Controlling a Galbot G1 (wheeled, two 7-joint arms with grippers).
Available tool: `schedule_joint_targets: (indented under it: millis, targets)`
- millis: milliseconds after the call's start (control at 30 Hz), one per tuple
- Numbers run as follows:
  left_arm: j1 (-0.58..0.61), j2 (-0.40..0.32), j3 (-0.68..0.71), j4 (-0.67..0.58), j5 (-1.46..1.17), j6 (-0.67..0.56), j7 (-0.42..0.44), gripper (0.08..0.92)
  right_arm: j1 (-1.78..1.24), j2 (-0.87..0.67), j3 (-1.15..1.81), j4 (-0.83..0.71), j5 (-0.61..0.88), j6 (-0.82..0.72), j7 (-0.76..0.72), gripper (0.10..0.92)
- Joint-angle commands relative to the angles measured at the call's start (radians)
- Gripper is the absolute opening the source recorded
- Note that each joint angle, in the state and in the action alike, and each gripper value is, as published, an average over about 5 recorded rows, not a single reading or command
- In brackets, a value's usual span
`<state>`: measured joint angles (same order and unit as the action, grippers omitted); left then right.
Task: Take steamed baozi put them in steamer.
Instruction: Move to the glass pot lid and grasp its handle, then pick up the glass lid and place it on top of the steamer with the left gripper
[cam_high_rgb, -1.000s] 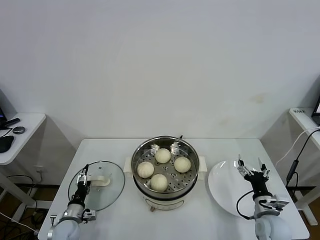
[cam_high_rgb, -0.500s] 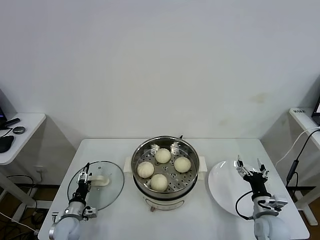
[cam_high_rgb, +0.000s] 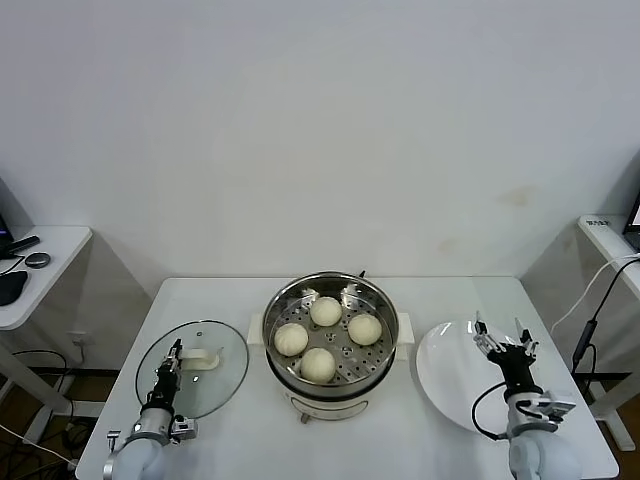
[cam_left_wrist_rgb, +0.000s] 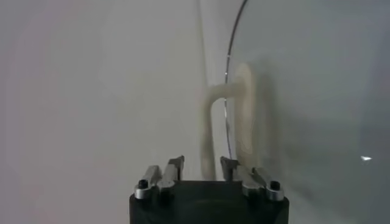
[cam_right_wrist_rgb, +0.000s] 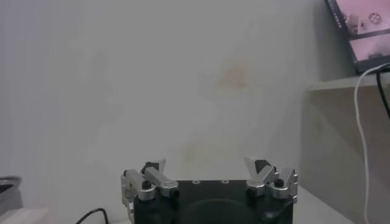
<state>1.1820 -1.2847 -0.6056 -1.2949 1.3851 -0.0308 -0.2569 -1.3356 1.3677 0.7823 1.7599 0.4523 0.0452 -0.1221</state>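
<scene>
Several cream-white steamed baozi (cam_high_rgb: 326, 311) lie on the perforated tray inside the steel steamer (cam_high_rgb: 300, 288) at the table's middle. To its left, the glass lid (cam_high_rgb: 210, 385) lies flat with its white handle (cam_high_rgb: 205, 358) up. My left gripper (cam_high_rgb: 175, 350) is at that handle. In the left wrist view the left gripper (cam_left_wrist_rgb: 201, 165) straddles one leg of the handle (cam_left_wrist_rgb: 244, 109), jaws narrowed, with a gap still showing beside the leg. My right gripper (cam_high_rgb: 505, 338) hovers open and empty over the white plate (cam_high_rgb: 450, 385); the right wrist view shows the right gripper (cam_right_wrist_rgb: 204, 165) with nothing between its fingers.
The white table (cam_high_rgb: 240, 440) carries lid, steamer and plate in a row. A small side table (cam_high_rgb: 40, 250) with dark items stands far left. Another table with hanging cables (cam_high_rgb: 600, 300) stands far right, near my right arm.
My left gripper's jaws have drawn in from wide open to a narrow gap around the lid handle. The right arm, the baozi and the steamer have not moved.
</scene>
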Motion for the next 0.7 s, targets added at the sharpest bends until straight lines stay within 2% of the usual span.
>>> schedule_joint_targets:
  millis: [33, 167, 333, 533, 700]
  targets:
    - [0.003, 0.002, 0.001, -0.014, -0.039, 0.096, 0.005, 0.290, 0.003, -0.001, -0.002, -0.002, -0.001, -0.001, -0.001, 0.823]
    - [0.009, 0.007, 0.001, -0.040, -0.043, 0.106, 0.001, 0.198, 0.004, -0.001, -0.006, -0.006, -0.002, 0.000, -0.003, 0.823]
    - [0.055, 0.025, 0.030, -0.149, -0.070, 0.210, 0.003, 0.186, 0.007, -0.001, -0.008, -0.005, -0.003, 0.000, -0.005, 0.823]
    - [0.094, 0.005, 0.063, -0.357, -0.040, 0.533, 0.120, 0.176, 0.012, 0.001, -0.008, -0.005, -0.003, 0.000, -0.006, 0.823]
    - [0.095, -0.041, 0.058, -0.493, 0.051, 0.680, 0.270, 0.174, 0.011, 0.002, -0.012, -0.003, -0.003, 0.002, -0.009, 0.823]
